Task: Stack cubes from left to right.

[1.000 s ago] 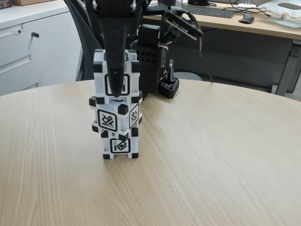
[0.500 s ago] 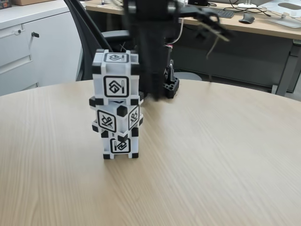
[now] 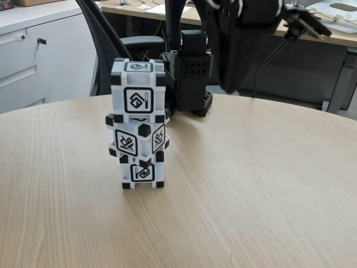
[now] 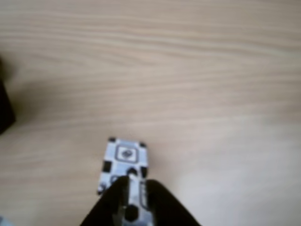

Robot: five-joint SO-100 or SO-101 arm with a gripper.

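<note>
I see all 3 cubes (image 3: 138, 124) stacked at 9 o'clock on the desk (image 3: 251, 184), middle one twisted. My gripper (image 4: 134, 188) is nearly closed, empty; I'd retreat slowly, clear of the stack.

In the fixed view, three cubes (image 3: 138, 124) stand stacked on the table (image 3: 251, 184). The arm's base (image 3: 188, 75) sits just behind the stack, to its right.

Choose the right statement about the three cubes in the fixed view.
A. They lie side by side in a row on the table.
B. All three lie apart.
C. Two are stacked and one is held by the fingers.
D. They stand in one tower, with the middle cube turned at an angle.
D: the top cube sits on the rotated middle cube, which rests on the bottom cube; the tower stands free on the table.
</note>
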